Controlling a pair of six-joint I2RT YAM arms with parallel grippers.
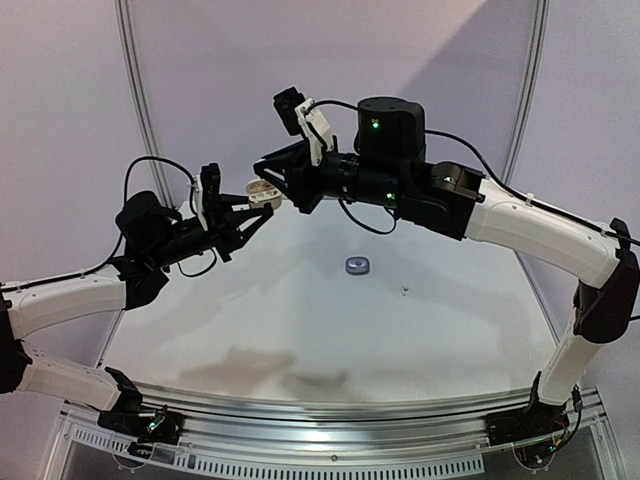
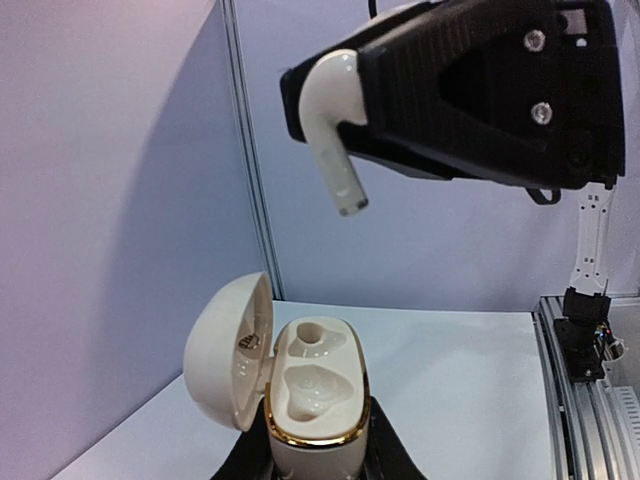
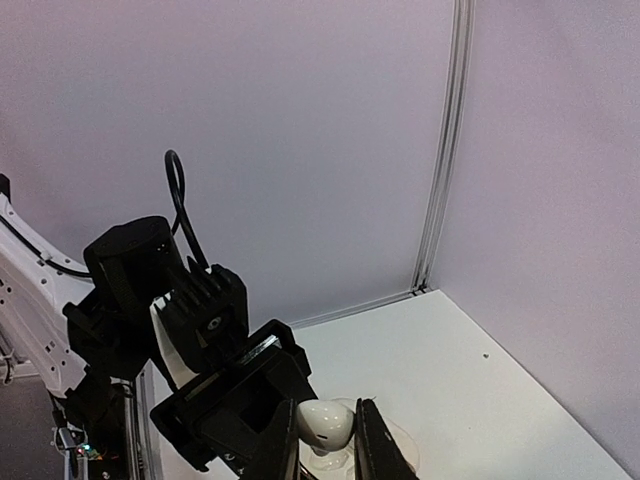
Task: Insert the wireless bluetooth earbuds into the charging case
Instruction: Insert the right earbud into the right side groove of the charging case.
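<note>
earbud and tool: the right gripper (image 3: 330,450) is closed on a white earbud (image 2: 338,140). it pinches the round head between its two fingers, and the stem hangs free and points down.
earbud and case: the earbud is in the air above the white case (image 2: 312,385), apart from it and not touching.
case: the left gripper (image 2: 315,462) is clamped on the lower body of the case and holds it upright over the table (image 1: 300,340). the lid (image 2: 225,350) stands open to the left.
left wrist view: shows the two moulded pockets inside a gold rim, the whole stem, and the gap between stem and pockets.
right wrist view: shows only the earbud's head between the fingers. the left gripper's black body is just behind, and the case is mostly hidden below.
top view: the two grippers meet tip to tip high over the table. the earbud is too small to make out there.
around: a dark case (image 1: 357,265) lies on the table, well apart from both grippers. near it is a tiny speck (image 1: 404,291), too small to tell what it is.
in the way: the right gripper's black fingers cover part of the earbud's head.
</note>
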